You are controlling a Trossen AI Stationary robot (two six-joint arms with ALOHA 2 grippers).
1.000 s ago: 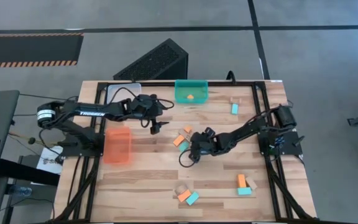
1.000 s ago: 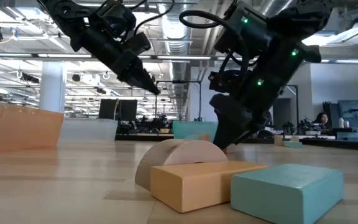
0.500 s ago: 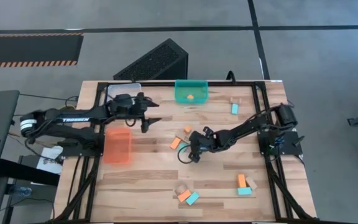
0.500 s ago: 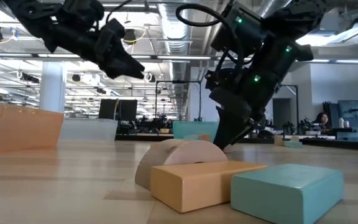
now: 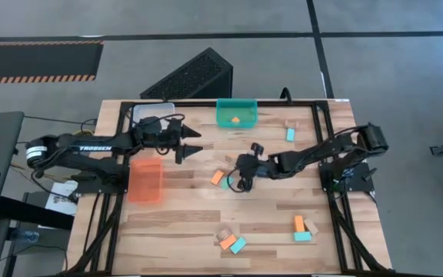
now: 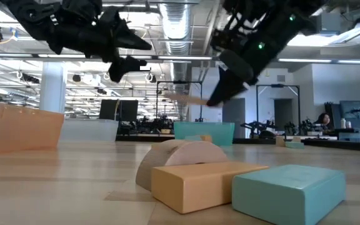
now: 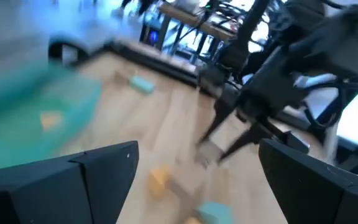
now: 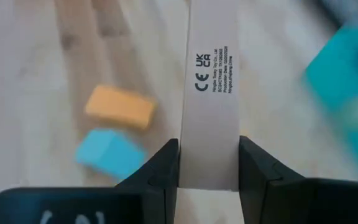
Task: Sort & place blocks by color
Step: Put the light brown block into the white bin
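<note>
My right gripper (image 5: 242,171) is above the table's middle, shut on a pale tan wood block (image 8: 209,93) with small print on it. In the low view the block (image 6: 189,100) hangs well above the tabletop. Under it, an orange block (image 8: 118,107) and a teal block (image 8: 107,152) lie flat on the wood. My left gripper (image 5: 193,151) is open and empty in the air beside the orange bin (image 5: 145,181), pointing at the right gripper. Other blocks lie in groups near the front edge (image 5: 231,242), on the right (image 5: 301,228) and at the far right (image 5: 290,134). My right gripper pinches the tan block between its two fingers (image 8: 160,171) at one end (image 8: 209,168). The fingers lie along the block, which sticks out past the fingertips. The block is lifted clear of the table.
At the far edge stands a teal bin (image 5: 237,105) with an orange block (image 5: 236,119) in it, and a clear bin (image 5: 151,113) is to its left. A half-round tan block (image 6: 180,156), an orange block and a teal block fill the low view's front.
My right gripper has risen from the tabletop and moved toward the far edge, lifting the tan block clear of the orange and teal blocks beside it. My left arm has drawn back toward the table's left, and its gripper has tipped from slanting down to about level.
</note>
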